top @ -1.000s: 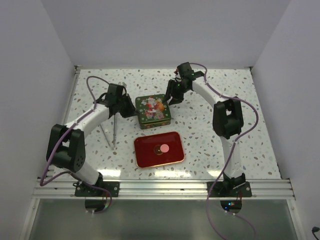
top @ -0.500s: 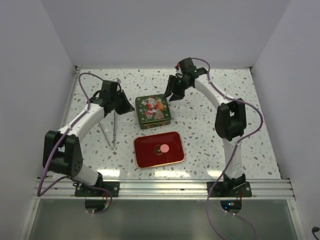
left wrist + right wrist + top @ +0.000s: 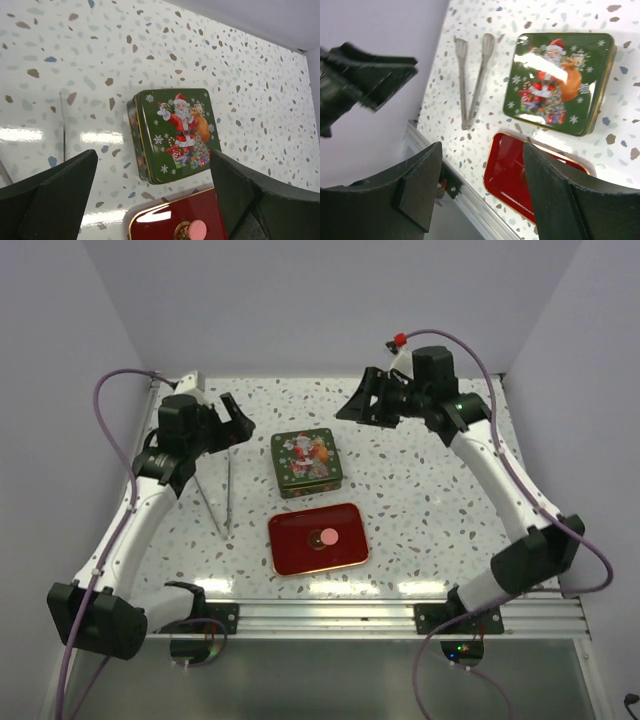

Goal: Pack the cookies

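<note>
One pink cookie (image 3: 329, 537) (image 3: 194, 230) lies on a shallow red tray (image 3: 290, 550) (image 3: 160, 222) (image 3: 507, 172) near the front of the table. Behind the tray stands a closed green tin with a Santa picture (image 3: 307, 462) (image 3: 175, 132) (image 3: 557, 82). My left gripper (image 3: 230, 422) (image 3: 152, 155) hangs open above the table left of the tin, nothing between its fingers. My right gripper (image 3: 362, 406) (image 3: 481, 147) is raised behind and to the right of the tin, open and empty.
Metal tongs (image 3: 222, 495) (image 3: 472, 80) lie on the speckled table (image 3: 420, 490) left of the tin. White walls close in the table on three sides. A metal rail (image 3: 330, 615) runs along the near edge.
Both arms have risen and drawn back from the tin, left to the left, right to the right. The left gripper went from shut to wide open; the right opened wider.
</note>
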`<state>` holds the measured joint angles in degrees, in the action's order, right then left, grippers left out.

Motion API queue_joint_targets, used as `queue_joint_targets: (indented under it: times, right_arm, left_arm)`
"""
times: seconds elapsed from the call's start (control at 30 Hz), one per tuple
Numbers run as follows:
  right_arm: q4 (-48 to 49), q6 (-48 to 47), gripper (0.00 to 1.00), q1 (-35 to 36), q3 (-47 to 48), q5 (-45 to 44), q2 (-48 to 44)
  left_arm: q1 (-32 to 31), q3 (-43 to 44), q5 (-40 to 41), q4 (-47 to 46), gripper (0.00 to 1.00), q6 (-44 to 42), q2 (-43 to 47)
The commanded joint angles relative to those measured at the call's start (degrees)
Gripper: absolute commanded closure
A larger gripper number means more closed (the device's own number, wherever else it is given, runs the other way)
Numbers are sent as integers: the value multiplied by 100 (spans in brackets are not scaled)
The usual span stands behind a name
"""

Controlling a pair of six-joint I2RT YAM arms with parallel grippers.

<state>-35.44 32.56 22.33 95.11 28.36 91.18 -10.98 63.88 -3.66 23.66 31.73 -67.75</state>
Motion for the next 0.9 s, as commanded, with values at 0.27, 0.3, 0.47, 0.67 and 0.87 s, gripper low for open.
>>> queue_joint_targets:
  times: [0.27,0.3,0.47,0.67,0.87]
  right_arm:
    - [275,-302,6,-18,-2022,-470,-2446]
    - [153,-302,4,-27,-2084,-533,-2499]
    - [108,-390,2,-9,-2426,-1068,-3035]
    - [28,-539,1,-18,-2813,-1351,-3413]
    - [125,-636,2,-18,-2954,-964,-3466]
  left_arm:
    - [35,-1891,3010,-878,0,-902,2281]
    - [35,-2184,3142,-1133,0,-1053,2457]
    - [35,-3984,3970,-2268,0,-1624,3337]
    - [44,-4874,4014,-3305,0,-1774,3216]
    - [122,-5691,3865,-5281,0,-2250,2504]
